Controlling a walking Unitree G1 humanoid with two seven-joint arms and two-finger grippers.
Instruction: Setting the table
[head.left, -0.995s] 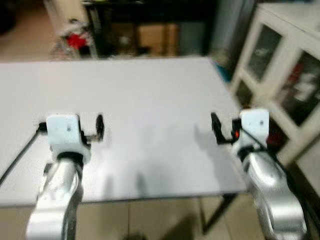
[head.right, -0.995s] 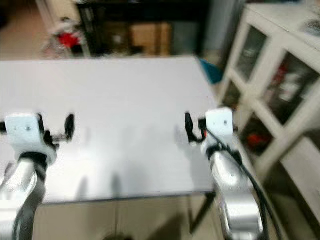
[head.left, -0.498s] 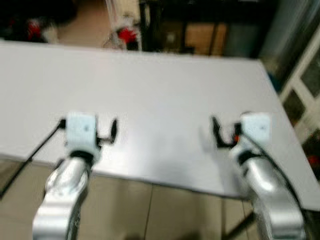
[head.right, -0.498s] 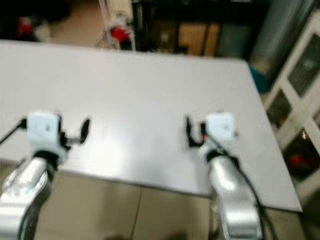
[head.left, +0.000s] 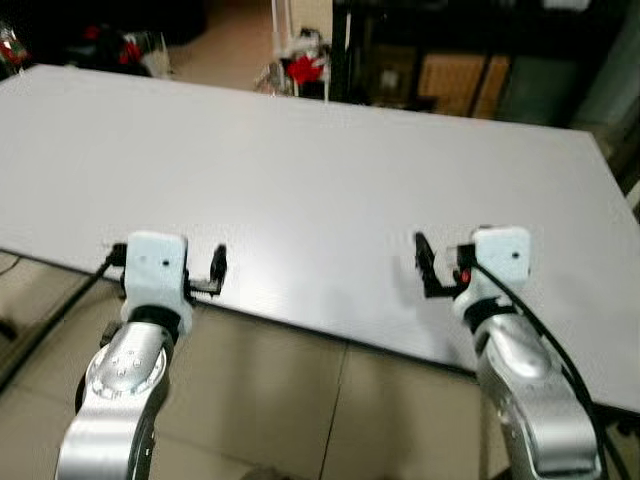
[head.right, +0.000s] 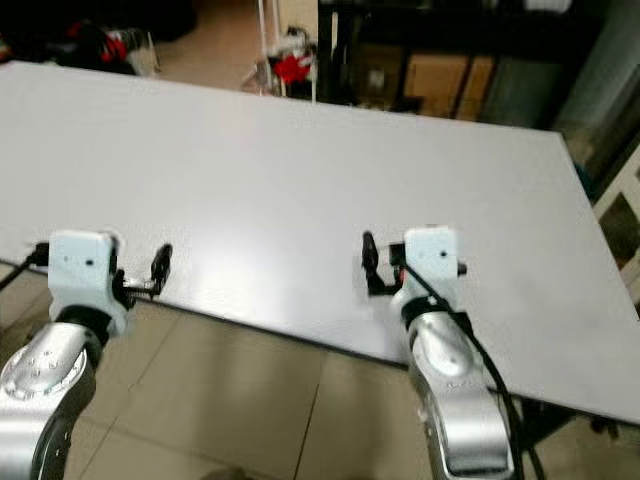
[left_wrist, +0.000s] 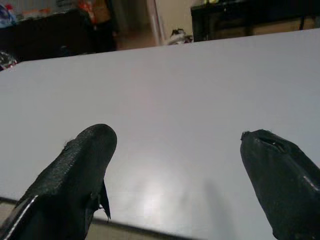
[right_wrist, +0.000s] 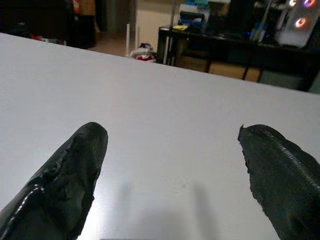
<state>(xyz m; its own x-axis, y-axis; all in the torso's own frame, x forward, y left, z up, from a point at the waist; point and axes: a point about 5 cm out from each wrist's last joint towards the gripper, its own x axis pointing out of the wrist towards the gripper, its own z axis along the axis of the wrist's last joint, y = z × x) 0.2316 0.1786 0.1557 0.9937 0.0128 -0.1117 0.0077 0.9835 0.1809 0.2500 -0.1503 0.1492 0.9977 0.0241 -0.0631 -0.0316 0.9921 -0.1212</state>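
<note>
The counter (head.left: 320, 170) is a plain white slab with nothing resting on it; no dishes or cutlery can be made out on it, so the things to be set are not yet at hand and where they are kept cannot be told from here.

Left hand (head.left: 217, 272) hovers over the near edge of the counter, fingers (left_wrist: 75, 170) spread wide, holding nothing. Right hand (head.left: 424, 268) sits further in from the near edge, toward the right end, fingers (right_wrist: 70, 175) also wide apart and empty.

Risks, as judged:
- Near edge runs on a slant across the head views, so the robot stands askew to it. Stepping forward without squaring up could drive a forearm into the edge.
- Left hand is right at the edge line; a drop in height could catch the fingertips on the lip.
- A black cable (head.left: 50, 320) trails from the left wrist down past the near edge; it could snag under the counter on a turn.

Room: wide bare surface ahead to the far edge. Beyond the far edge stand dark furniture (head.left: 450, 60) and red clutter (head.left: 303, 68) on the floor. Tiled floor (head.left: 300, 400) lies below the near edge. The right corner is close to the right arm, little margin there.
</note>
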